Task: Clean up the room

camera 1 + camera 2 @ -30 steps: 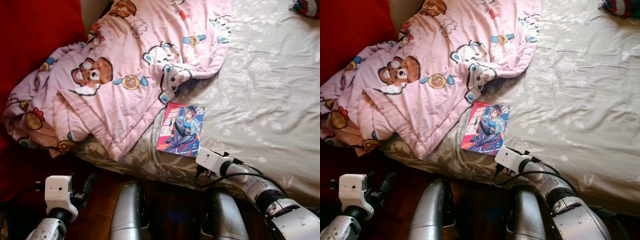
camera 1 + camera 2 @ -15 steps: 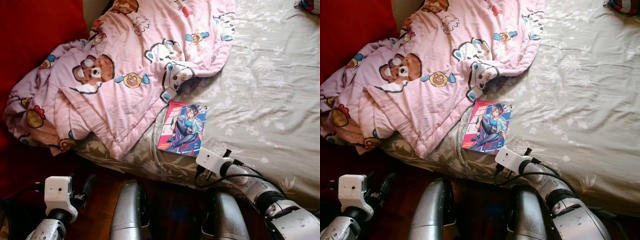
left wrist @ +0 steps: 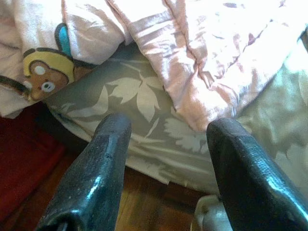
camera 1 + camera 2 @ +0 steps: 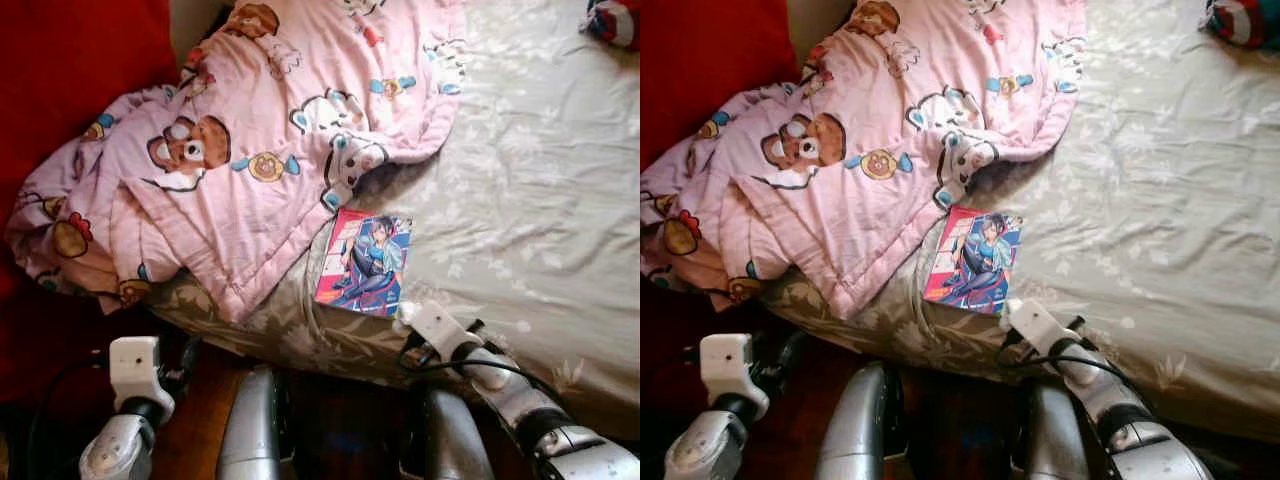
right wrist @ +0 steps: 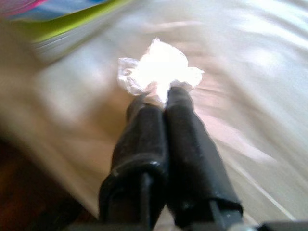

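The crumpled wrapper (image 5: pixel 159 74) is a small wad of thin clear plastic or paper, caught at its near edge between the closed fingertips of the right gripper (image 5: pixel 162 96) just above the grey leaf-print bedsheet (image 4: pixel 520 190), close to the bottom corner of the comic book (image 4: pixel 364 262). It looks almost weightless and soft, so it should crush flat under the fingers and not resist; the risk is more that so thin a pinch lets it slip or tear free, and a hold deeper into the bunched middle would likely be safer than the fringe now held. The wrist view is blurred, so how much of the wad lies between the fingers cannot be told. The right arm reaches forward and slightly left from the foot of the bed, its forearm low over the mattress edge and the wrist angled down toward the sheet. The book lies flat, cover up, just beside the hem of the pink bear-print blanket (image 4: pixel 250 150), which is heaped over the left part of the bed. The left gripper (image 3: pixel 166 159) hangs low by the bed's edge, its two fingers (image 3: pixel 91 173) spread apart and empty, pointing at the blanket's overhang above the wooden floor (image 3: pixel 139 207).
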Tool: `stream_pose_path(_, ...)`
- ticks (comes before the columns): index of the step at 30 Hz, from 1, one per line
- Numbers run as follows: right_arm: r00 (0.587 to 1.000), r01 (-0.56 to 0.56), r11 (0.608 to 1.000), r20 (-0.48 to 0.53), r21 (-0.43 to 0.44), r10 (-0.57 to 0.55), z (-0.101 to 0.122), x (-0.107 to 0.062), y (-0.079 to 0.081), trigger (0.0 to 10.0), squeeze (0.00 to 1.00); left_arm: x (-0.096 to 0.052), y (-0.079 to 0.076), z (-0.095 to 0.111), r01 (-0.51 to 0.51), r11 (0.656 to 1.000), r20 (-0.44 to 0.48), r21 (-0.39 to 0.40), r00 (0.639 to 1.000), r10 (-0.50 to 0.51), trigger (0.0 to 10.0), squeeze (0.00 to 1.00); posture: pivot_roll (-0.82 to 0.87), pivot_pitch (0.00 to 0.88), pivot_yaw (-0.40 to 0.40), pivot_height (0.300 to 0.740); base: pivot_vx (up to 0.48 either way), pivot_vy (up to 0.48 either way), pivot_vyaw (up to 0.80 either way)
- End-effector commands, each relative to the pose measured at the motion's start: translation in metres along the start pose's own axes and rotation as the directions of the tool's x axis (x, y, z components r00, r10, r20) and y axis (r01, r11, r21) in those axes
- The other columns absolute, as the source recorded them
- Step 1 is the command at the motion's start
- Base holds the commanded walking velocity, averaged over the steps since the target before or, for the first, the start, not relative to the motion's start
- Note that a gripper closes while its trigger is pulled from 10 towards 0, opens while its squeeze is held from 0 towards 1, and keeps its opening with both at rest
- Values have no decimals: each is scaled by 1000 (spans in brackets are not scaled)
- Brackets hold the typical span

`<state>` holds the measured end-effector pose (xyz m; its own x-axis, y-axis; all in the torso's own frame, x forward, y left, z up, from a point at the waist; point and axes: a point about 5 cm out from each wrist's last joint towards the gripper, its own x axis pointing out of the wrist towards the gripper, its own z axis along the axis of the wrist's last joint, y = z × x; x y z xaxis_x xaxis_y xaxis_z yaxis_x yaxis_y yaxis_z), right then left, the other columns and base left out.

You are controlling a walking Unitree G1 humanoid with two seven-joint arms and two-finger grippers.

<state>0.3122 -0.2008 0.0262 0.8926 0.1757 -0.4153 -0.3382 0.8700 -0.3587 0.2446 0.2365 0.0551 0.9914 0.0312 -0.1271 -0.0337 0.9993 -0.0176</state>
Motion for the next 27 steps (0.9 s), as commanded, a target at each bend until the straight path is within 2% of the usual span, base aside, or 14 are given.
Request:
stream_pose_path(1,996,79,980,31,185,-87,-7,-6,-4,0,0,-4,11,-11,-45,999,-36,21,998,46,10000,0,114,122,23,595,0,0,0)
stream_pose_path(2,996,79,980,31,185,-87,-7,-6,-4,0,0,-4,11,-11,-45,999,-36,21,998,46,10000,0,114,122,23,595,0,0,0)
stream_pose_path(3,990,115,956,52,271,-134,-9,-9,-6,0,0,-3,13,-11,-52,998,-37,20,998,53,10000,0,107,111,23,595,0,0,0)
stream_pose_path(4,990,115,956,52,271,-134,-9,-9,-6,0,0,-3,13,-11,-52,998,-37,20,998,53,10000,0,107,111,23,595,0,0,0)
stream_pose_path(6,963,205,861,61,466,-263,-21,-18,-8,0,0,0,16,-17,-64,998,-57,16,996,65,10000,0,82,69,26,595,0,0,0)
stream_pose_path(7,963,205,861,61,466,-263,-21,-18,-8,0,0,0,16,-17,-64,998,-57,16,996,65,10000,0,82,69,26,595,0,0,0)
stream_pose_path(8,949,242,790,31,564,-313,-32,-24,-5,10000,0,1,17,-23,-63,998,-79,13,995,64,10000,0,64,53,33,595,0,0,0)
stream_pose_path(9,949,242,790,31,564,-313,-32,-24,-5,10000,0,1,17,-23,-63,998,-79,13,995,64,10000,0,64,53,33,595,0,0,0)
stream_pose_path(11,936,303,734,-46,608,-348,-52,-34,7,10000,0,3,17,-34,-71,997,-122,-10,990,69,10000,0,38,15,41,595,0,0,0)
stream_pose_path(14,917,369,710,-109,600,-384,-64,-41,10,10000,0,4,17,-39,-78,997,-146,-23,987,74,10000,0,26,0,47,595,0,0,0)
stream_pose_path(16,886,436,642,-177,631,-428,-76,-48,11,10000,0,8,17,-46,-89,995,-175,-56,981,78,10000,0,-5,0,55,600,0,0,0)
stream_pose_path(21,872,482,568,-301,667,-387,-98,-59,22,10000,0,11,12,-60,-92,994,-249,-63,966,73,10000,0,-31,0,70,630,0,0,0)
stream_pose_path(26,862,507,577,-381,641,-335,-111,-65,33,10000,0,3,7,-81,-82,995,-368,-59,928,55,10000,0,-9,0,77,660,0,0,0)
stream_pose_path(27,858,513,578,-400,635,-322,-113,-66,37,10000,0,-3,5,-90,-77,996,-422,-48,905,49,10000,0,-15,0,80,670,0,0,0)
